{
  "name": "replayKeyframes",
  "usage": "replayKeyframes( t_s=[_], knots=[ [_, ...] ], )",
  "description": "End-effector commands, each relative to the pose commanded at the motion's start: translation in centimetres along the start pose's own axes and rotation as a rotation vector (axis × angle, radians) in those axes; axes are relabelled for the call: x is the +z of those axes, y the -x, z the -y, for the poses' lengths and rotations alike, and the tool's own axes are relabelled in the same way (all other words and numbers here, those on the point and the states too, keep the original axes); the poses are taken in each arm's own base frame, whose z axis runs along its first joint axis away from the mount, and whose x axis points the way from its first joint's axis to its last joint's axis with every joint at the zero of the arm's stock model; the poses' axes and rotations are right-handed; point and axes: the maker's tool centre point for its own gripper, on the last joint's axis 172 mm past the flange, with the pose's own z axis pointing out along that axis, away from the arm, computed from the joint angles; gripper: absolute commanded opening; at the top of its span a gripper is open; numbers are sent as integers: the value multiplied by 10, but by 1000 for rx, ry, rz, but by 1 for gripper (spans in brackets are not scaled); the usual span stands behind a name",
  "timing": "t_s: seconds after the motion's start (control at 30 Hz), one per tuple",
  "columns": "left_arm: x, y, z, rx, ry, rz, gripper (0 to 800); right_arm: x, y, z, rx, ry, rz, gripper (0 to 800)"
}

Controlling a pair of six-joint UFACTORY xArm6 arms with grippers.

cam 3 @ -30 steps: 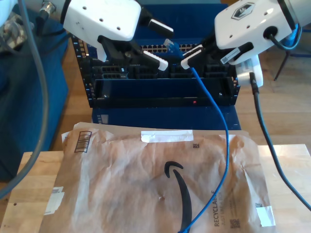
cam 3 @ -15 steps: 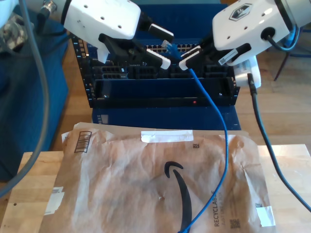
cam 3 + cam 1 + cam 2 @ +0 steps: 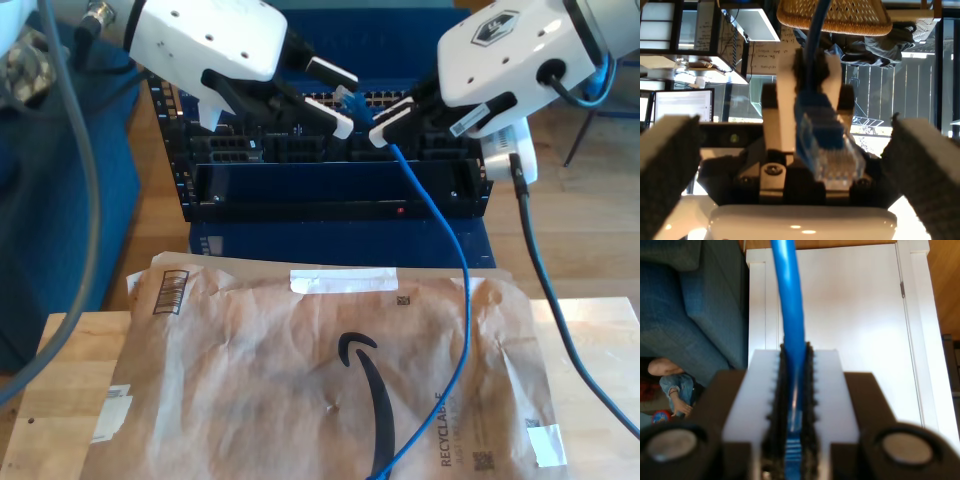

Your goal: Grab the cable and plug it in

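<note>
Closest to the camera in the exterior view, a brown padded envelope lies flat on the wooden table. The cable comes into the exterior view at about 6 o'clock, runs across the envelope, then climbs off its far edge toward 12 o'clock. A thicker black cable hangs down at 3 o'clock, well apart from the blue one.

Further back, the blue line ends in my second gripper, up around 1 o'clock in the exterior view. It's clamped tight on the cable just behind the plug, and in the second wrist view the blue cord is squeezed right between the toothed pads. The plug sticks out past those jaws, pointing toward between 10 and 11 o'clock.

My first gripper is at roughly 11 o'clock in the exterior view, jaws spread wide, holding nothing. The plug tip sits between its two fingers. The first wrist view shows the translucent blue plug facing the camera, with the dark pads far out on either side, not touching it.

Farthest back is the black rack box with a row of ports along the top and a tiny red light lower down.
</note>
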Motion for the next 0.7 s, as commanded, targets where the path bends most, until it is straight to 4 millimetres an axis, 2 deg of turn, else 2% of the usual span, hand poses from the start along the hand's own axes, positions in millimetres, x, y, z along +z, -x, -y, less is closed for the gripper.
replayKeyframes(
  t_s=[0.3,0.47,0.7],
  knots=[
    [-2,-2,-2,-13,9,0,322,1,0,0,3,2,2,1],
    [-3,-2,-2,-17,10,1,298,1,0,0,3,2,2,2],
    [-2,-5,-5,-18,19,1,210,0,0,-1,2,1,3,1]
  ],
)
